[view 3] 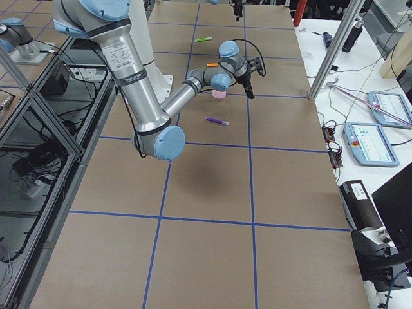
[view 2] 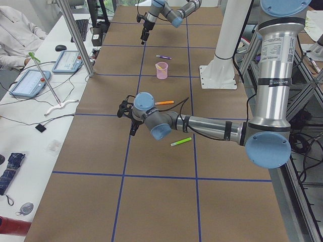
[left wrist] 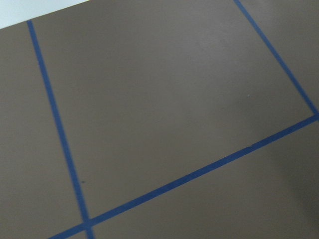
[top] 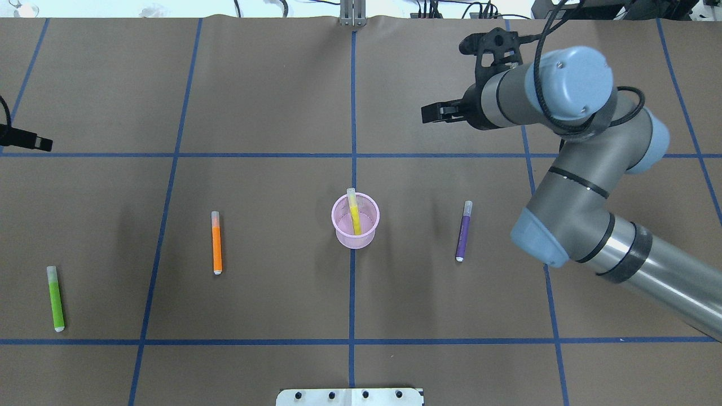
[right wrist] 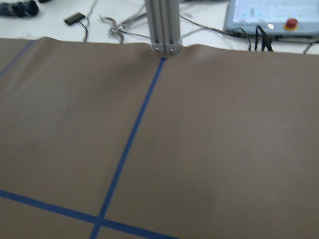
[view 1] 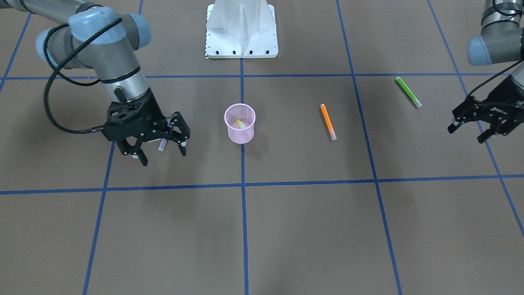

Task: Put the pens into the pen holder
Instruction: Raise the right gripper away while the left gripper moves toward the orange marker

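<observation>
Cup (top: 344,236) of pink mesh, slim yellow pen (top: 355,217) inside

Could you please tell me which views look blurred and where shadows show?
Right wrist view: soft throughout, the blue tape slightly smeared. Left wrist view: mildly soft too. Front-facing view: sharp, a faint shadow beside the pen holder. Overhead view: crisp, even lighting.
</observation>
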Controlling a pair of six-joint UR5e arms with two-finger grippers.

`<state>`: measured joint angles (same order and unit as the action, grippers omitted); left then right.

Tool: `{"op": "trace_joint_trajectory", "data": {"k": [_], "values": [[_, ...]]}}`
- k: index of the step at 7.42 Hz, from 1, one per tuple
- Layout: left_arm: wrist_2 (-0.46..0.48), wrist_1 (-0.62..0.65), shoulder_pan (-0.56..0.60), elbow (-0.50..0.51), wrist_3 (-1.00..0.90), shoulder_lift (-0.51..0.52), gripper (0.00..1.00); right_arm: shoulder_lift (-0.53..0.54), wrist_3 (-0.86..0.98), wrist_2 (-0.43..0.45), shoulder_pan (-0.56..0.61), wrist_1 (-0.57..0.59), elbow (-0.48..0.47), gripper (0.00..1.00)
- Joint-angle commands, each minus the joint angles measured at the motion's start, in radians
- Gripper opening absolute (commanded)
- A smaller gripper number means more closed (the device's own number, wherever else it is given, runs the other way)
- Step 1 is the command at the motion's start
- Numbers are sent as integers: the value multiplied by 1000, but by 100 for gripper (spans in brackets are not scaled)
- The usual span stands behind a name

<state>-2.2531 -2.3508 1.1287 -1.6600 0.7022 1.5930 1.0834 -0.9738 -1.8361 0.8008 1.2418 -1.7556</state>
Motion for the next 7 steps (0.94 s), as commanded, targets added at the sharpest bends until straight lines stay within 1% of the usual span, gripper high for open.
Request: {"op": "trace_joint_trajectory", "data": {"k": [1,2,3,4,5,6,7], "values": [[162,42,-212,-32,240,66,100,32,178,-219,177,111,30,100],[194,106,-275,-32,290,126,100,70,340,-273,239,154,37,100],[258,131,-332,-35,331,137,100,119,393,-314,289,156,39,100],[304,195,-381,-43,368,171,100,153,432,-325,340,154,47,100],[344,337,-420,-93,402,206,100,191,522,-354,374,154,54,100],[381,525,-459,-156,420,253,100,234,581,-377,397,150,54,100],[404,639,-496,-167,459,296,99,269,584,-393,412,143,54,100]]}}
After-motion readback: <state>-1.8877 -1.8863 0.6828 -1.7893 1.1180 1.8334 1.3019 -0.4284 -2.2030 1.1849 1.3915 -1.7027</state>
